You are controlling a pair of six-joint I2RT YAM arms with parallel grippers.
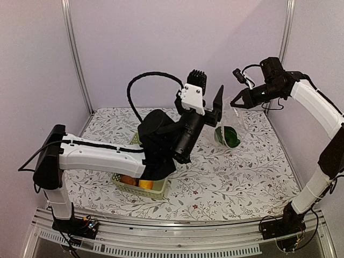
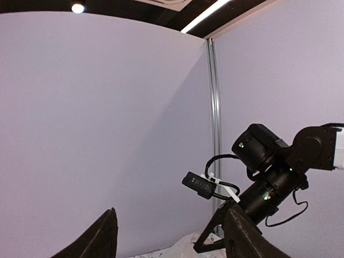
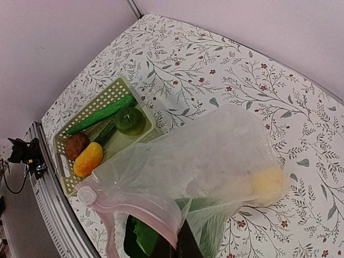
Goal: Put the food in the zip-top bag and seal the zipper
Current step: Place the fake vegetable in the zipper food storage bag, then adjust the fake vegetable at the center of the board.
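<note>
The clear zip-top bag (image 3: 215, 156) hangs from my right gripper (image 3: 181, 248), which is shut on its mouth edge by the pink zipper (image 3: 141, 207). Inside it show a green leafy piece (image 3: 144, 236) and a yellow lemon (image 3: 269, 183). More food lies in the pale green basket (image 3: 119, 86): a green cucumber (image 3: 102, 114), a lime (image 3: 129, 120), a reddish-brown round one (image 3: 77, 145) and an orange-yellow piece (image 3: 88, 158). In the top view my left gripper (image 1: 212, 107) is raised just left of the bag (image 1: 232, 121), open and empty, pointing at the back wall.
The basket (image 1: 161, 189) sits near the front, largely hidden under my left arm (image 1: 102, 156). The right arm (image 1: 317, 107) reaches in from the right above the flowered tablecloth (image 1: 242, 172). Walls close off the back and both sides.
</note>
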